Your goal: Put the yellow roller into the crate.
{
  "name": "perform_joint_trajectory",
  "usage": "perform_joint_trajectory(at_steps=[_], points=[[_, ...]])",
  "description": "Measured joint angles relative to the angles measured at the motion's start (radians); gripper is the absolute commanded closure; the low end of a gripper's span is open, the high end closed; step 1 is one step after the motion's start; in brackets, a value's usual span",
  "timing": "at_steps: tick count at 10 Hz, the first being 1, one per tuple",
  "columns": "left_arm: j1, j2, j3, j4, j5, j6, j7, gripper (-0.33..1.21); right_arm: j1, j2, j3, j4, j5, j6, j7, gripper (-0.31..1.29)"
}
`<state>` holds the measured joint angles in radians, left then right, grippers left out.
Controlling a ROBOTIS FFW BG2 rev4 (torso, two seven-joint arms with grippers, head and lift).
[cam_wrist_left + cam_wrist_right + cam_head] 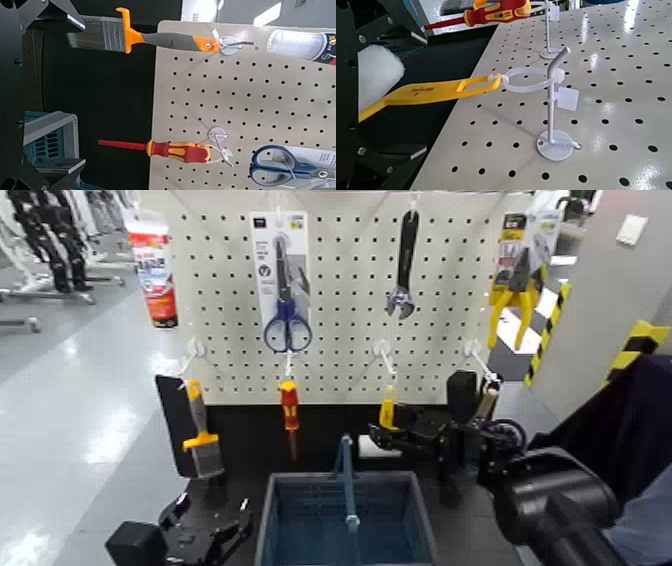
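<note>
The yellow roller (387, 410) hangs by its handle loop from a white hook (550, 103) on the pegboard, above the far edge of the crate. In the right wrist view its yellow handle (431, 91) and white sleeve (376, 75) lie between my right gripper's (407, 93) black fingers, which stand open on either side. In the head view the right gripper (400, 435) reaches the roller from the right. The blue-grey crate (290, 525) with its blue handle bar sits front centre. My left gripper (205, 530) rests open, low and left of the crate.
The pegboard also holds a red-yellow screwdriver (290, 405), an orange-handled brush (200, 435), blue scissors (287, 325), a wrench (403, 270), yellow pliers (515, 285) and a red-white tube (152, 270). Another tool hangs right of the roller (487, 400).
</note>
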<state>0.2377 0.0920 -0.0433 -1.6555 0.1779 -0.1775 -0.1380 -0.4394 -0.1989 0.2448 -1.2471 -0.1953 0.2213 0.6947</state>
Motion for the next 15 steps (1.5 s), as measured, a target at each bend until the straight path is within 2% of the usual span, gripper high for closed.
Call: perform_joint_trajectory(at_steps=[1,3,4,6,7,11,15], points=[[-0.001,0.000,0.000,0.000,0.001,-0.001,0.000,0.12,-0.002,0.001,0.005,0.005,-0.002,-0.001,-0.002,0.96],[0.000,0.001,0.000,0.001,0.003,-0.003,0.000,0.12,-0.002,-0.001,0.003,-0.001,0.006,-0.001,-0.014,1.18],[0.000,0.001,0.001,0.002,0.004,-0.003,0.000,0.12,0.003,-0.002,-0.002,-0.008,0.010,-0.001,-0.021,1.22],[0.000,0.002,0.002,0.003,0.005,-0.003,-0.001,0.12,0.011,-0.002,-0.009,-0.019,0.016,0.000,-0.026,1.22],[0.000,0.003,0.002,0.003,0.005,-0.003,-0.001,0.12,0.014,-0.003,-0.012,-0.024,0.018,0.000,-0.026,1.28],[-0.003,0.002,0.000,0.009,0.004,-0.010,-0.001,0.12,0.022,-0.002,-0.016,-0.044,0.014,-0.005,-0.026,1.28],[-0.001,0.002,0.001,0.011,0.003,-0.013,0.000,0.12,0.081,0.007,-0.046,-0.146,0.003,0.026,-0.018,1.28]])
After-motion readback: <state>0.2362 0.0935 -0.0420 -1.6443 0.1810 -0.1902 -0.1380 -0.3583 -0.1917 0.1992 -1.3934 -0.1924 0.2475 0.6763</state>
